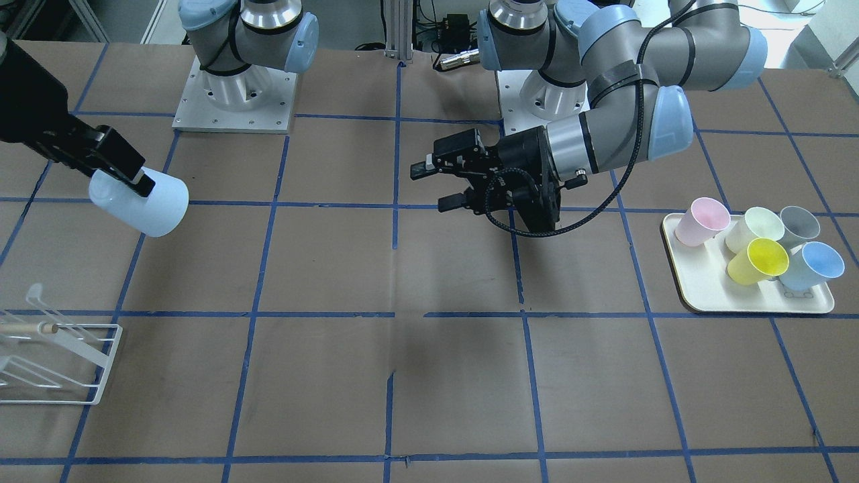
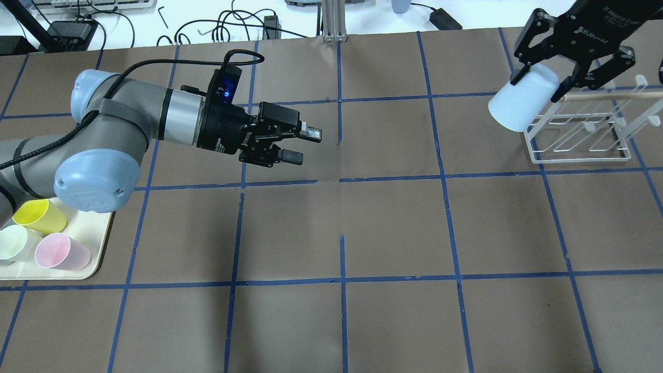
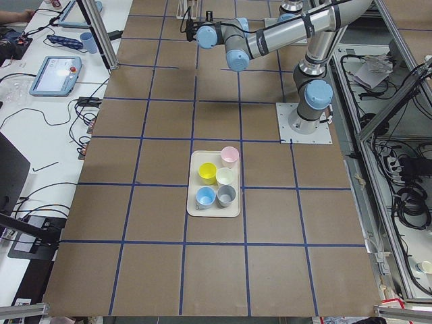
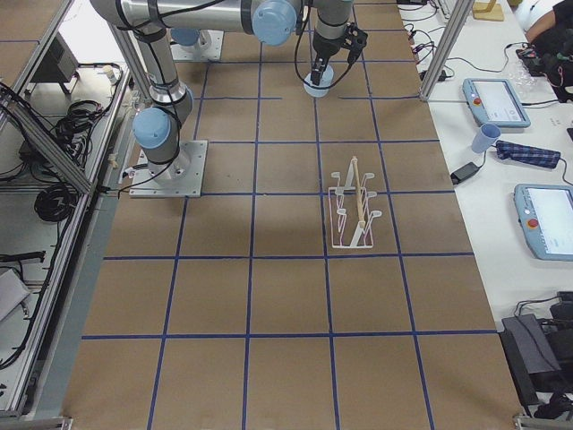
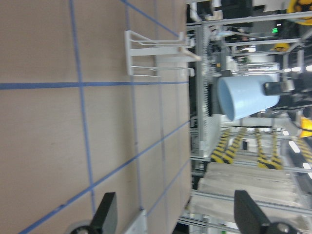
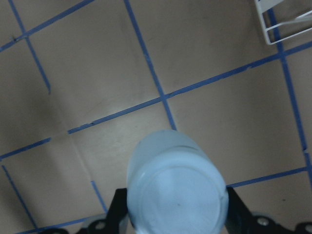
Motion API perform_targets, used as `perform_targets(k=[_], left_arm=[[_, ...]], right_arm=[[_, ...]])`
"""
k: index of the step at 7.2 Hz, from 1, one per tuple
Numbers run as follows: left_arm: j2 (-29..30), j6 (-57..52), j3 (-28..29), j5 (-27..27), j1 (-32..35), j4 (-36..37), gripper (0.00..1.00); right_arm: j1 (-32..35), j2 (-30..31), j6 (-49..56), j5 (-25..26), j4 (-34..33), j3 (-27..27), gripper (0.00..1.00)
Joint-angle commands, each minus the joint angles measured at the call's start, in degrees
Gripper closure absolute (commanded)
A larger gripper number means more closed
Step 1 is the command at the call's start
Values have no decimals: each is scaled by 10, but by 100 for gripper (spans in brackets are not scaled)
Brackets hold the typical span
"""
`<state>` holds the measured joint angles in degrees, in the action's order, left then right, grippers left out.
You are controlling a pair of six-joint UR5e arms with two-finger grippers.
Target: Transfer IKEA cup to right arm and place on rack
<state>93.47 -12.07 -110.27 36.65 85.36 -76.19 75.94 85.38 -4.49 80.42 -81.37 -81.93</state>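
Note:
My right gripper is shut on a pale blue IKEA cup and holds it tilted in the air, just left of the white wire rack. In the front-facing view the cup hangs from the right gripper, above and behind the rack. The right wrist view looks down on the cup's bottom between the fingers. My left gripper is open and empty over the table's middle. It also shows in the front-facing view. The left wrist view shows the cup and the rack far off.
A cream tray at my left end holds several cups: pink, yellow, pale green, grey and a second blue one. The tray lies clear of my left arm's elbow. Blue tape lines grid the brown table.

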Motion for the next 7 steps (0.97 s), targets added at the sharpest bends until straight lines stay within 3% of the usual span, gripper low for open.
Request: perform_targets(k=[1,3,5,7], left_arm=[[14,25,85,304,-3,-26,4],[-5,25,137,448,12,-65,0],[-10,26,203,544,51,-120,0],[-17,30,227,559,64,-142,0]], right_arm=[[-2,-21,60,110,-73,-23,98],[-32,-22,158,162,-189,-74,100],[-72,-24,235,156,-286,-126,100],[-102,-56,297,151,-360,-141,100]])
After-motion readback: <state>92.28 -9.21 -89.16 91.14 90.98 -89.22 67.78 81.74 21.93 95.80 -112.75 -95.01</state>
